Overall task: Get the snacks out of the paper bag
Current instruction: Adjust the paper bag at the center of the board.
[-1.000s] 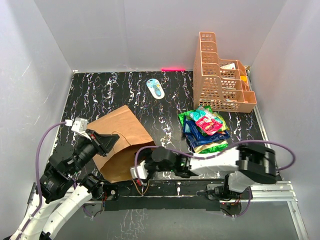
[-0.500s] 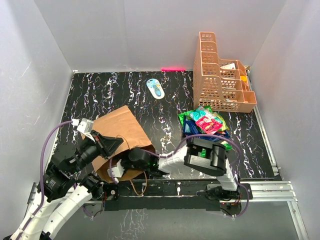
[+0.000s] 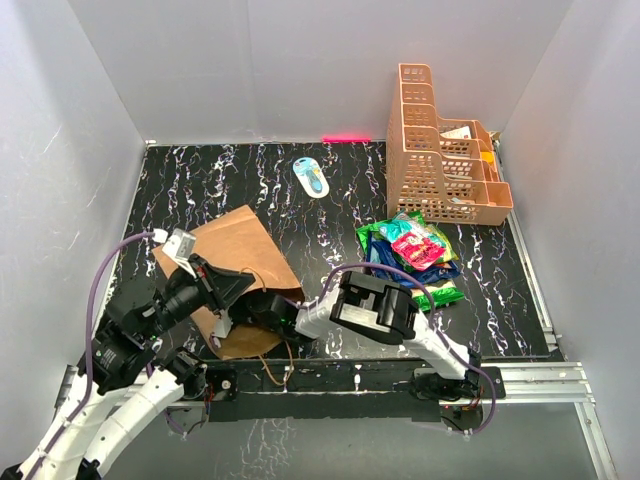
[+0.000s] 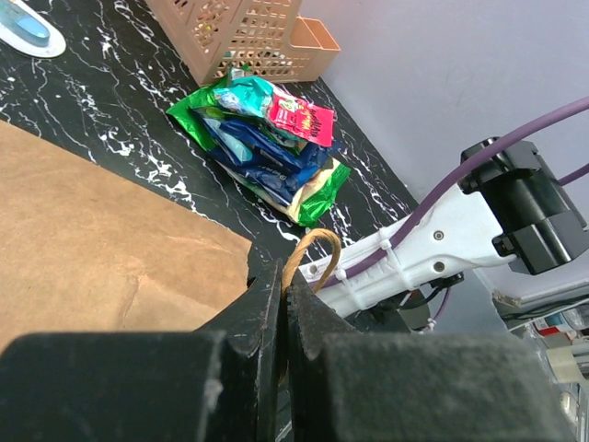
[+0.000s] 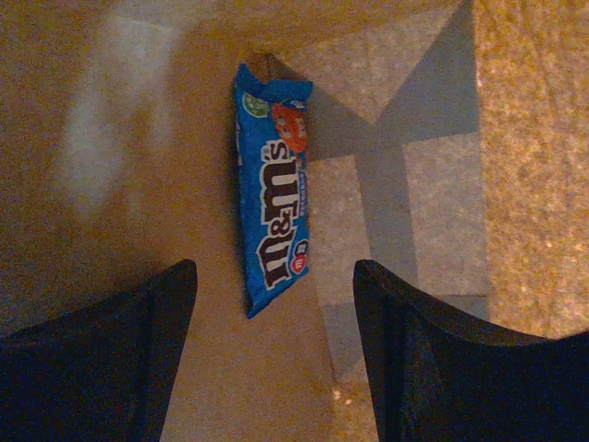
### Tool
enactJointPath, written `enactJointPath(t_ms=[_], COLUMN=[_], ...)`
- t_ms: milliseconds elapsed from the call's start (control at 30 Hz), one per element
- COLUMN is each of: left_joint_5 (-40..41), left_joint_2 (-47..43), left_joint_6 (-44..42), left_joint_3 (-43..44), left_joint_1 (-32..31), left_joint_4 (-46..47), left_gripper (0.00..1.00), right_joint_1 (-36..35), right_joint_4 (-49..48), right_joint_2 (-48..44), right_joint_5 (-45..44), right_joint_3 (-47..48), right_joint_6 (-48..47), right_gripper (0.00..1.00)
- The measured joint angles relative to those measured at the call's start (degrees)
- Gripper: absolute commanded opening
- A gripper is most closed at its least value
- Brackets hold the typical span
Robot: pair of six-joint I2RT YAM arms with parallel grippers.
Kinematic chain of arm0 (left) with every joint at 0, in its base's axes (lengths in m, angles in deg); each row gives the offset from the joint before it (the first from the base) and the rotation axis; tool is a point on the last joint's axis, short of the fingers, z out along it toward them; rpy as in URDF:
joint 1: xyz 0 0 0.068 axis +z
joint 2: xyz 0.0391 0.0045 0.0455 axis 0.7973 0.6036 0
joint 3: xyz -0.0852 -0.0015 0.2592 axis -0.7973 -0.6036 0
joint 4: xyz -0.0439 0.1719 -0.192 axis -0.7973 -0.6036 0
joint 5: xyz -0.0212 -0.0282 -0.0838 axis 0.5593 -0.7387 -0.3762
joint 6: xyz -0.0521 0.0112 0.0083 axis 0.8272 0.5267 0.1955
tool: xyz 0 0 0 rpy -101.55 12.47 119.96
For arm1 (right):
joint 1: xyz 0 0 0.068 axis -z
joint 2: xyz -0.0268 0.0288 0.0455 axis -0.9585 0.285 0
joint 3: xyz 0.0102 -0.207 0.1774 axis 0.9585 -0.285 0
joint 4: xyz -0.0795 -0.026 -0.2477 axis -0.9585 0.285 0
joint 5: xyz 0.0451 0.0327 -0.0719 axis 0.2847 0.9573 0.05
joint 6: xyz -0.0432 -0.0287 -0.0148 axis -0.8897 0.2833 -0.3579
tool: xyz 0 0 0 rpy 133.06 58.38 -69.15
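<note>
The brown paper bag (image 3: 238,262) lies on its side at the front left, mouth toward the arms; it fills the left of the left wrist view (image 4: 101,230). My left gripper (image 4: 283,272) is shut on the bag's twisted handle (image 4: 313,247), holding the mouth up. My right gripper (image 5: 276,285) is open inside the bag; in the top view it is hidden in the bag's mouth. A blue M&M's packet (image 5: 274,201) lies on the bag's floor just ahead of its fingers. Several snack packets (image 3: 412,257) lie piled right of the bag, also in the left wrist view (image 4: 267,138).
An orange lattice basket (image 3: 440,150) stands at the back right, near the snack pile. A small blue-white oval object (image 3: 311,177) lies at the back middle. White walls close in the black marbled table (image 3: 210,180) on three sides.
My right arm has swung left and reached into the bag's mouth. My left gripper has kept hold of the handle and moved slightly right, holding up the bag's mouth.
</note>
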Motion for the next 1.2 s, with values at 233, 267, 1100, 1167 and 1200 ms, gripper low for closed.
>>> enactJointPath(t_ms=[233,267,1100,1167,1200], left_joint_5=[-3.63,-4.55,-3.58,-3.02,-2.86], left_joint_2=[5.88,7.19,-2.14,-1.81,-1.55], left_joint_6=[0.50,0.79,3.82,3.80,3.69], left_joint_3=[0.61,0.61,-3.37,-3.34,-3.34], left_joint_1=[0.00,0.00,0.00,0.00,0.00], left_joint_4=[4.90,6.14,-1.53,-2.60,-3.06], left_gripper=[0.00,0.00,0.00,0.00,0.00], right_joint_1=[1.01,1.11,-2.43,-2.49,-2.51], right_joint_4=[-5.03,-5.70,-7.98,-8.24,-8.35], right_joint_2=[-0.46,-1.07,-25.11,-22.75,-21.46], right_joint_5=[-1.55,-2.14,1.36,2.54,2.97], right_joint_3=[-1.53,-2.86,-34.56,-31.54,-29.97], right_joint_6=[0.96,1.01,4.39,4.96,5.25], right_gripper=[0.76,0.76,0.79,0.79,0.79])
